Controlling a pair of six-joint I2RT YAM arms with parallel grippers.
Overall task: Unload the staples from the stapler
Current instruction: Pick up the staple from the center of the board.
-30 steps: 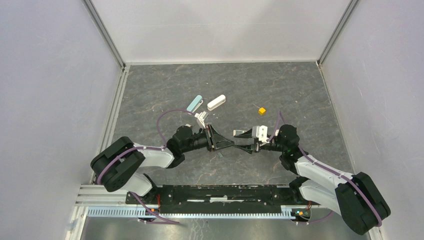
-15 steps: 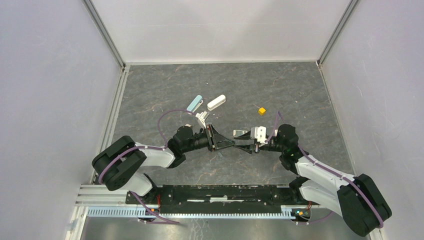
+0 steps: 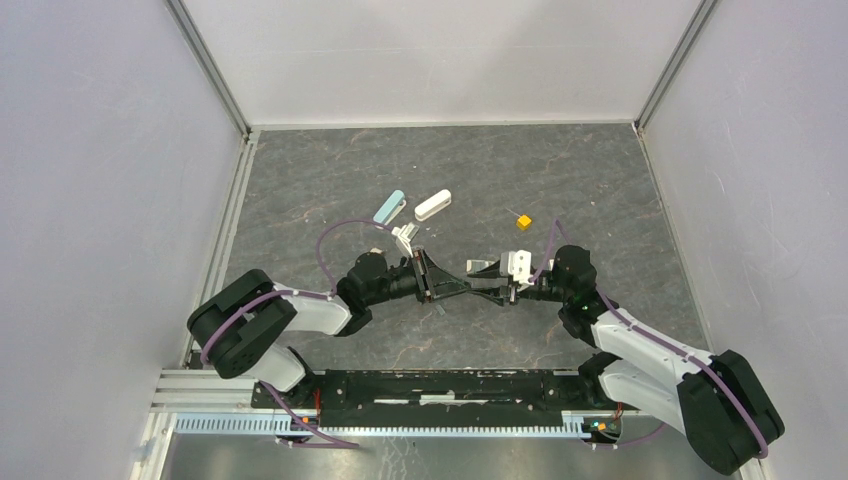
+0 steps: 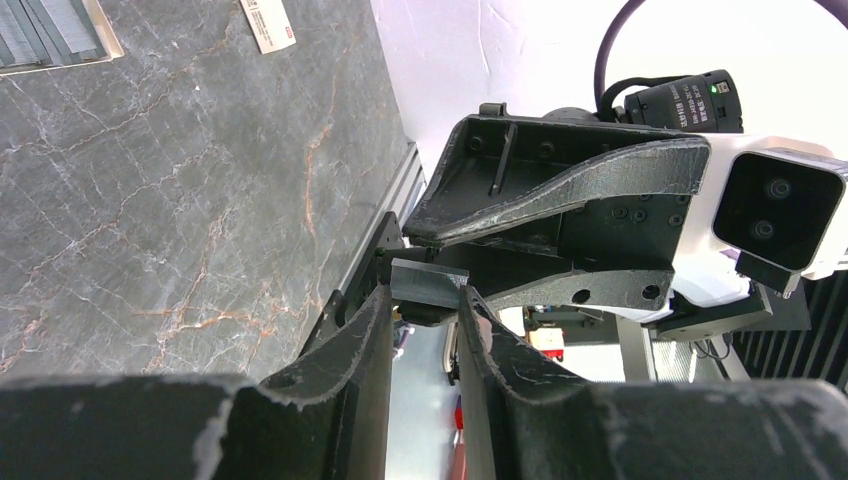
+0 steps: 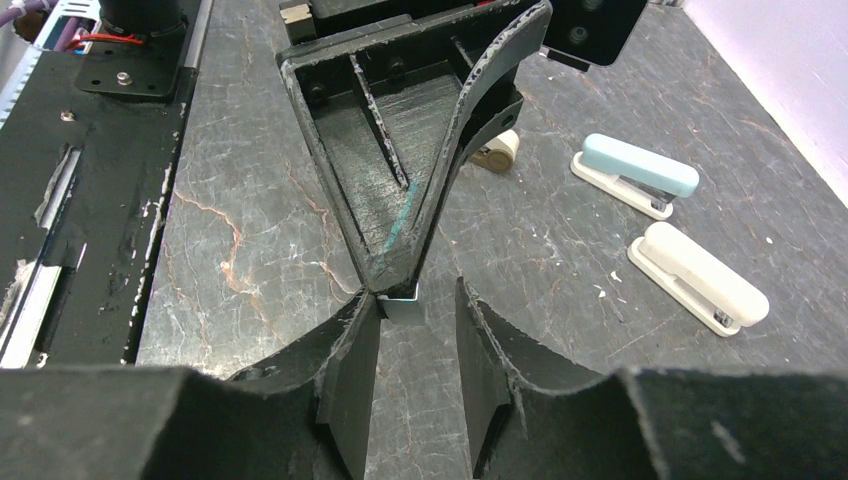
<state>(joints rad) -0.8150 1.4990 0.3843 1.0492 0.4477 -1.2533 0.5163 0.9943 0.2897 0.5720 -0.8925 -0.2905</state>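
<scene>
My left gripper (image 4: 425, 300) is shut on the staples (image 4: 428, 281), a short silvery-grey strip pinched crosswise at its fingertips. In the right wrist view the staples (image 5: 403, 309) stick out of the left gripper's black tips, between the fingers of my right gripper (image 5: 415, 296). That gripper is open: its left finger touches the strip and its right finger stands apart from it. From above, the left gripper (image 3: 466, 287) and the right gripper (image 3: 480, 283) meet tip to tip over the middle of the table. A teal stapler (image 3: 389, 206) and a white stapler (image 3: 433, 205) lie behind them.
A small yellow cube (image 3: 523, 222) sits at the back right. A clear box of staples (image 4: 50, 35) and a paper label (image 4: 268, 22) lie on the marble table top (image 3: 560, 170). White walls enclose the table on three sides.
My right gripper's jaws have narrowed around the strip and the hand has stayed in place. The left gripper has kept its hold and its place.
</scene>
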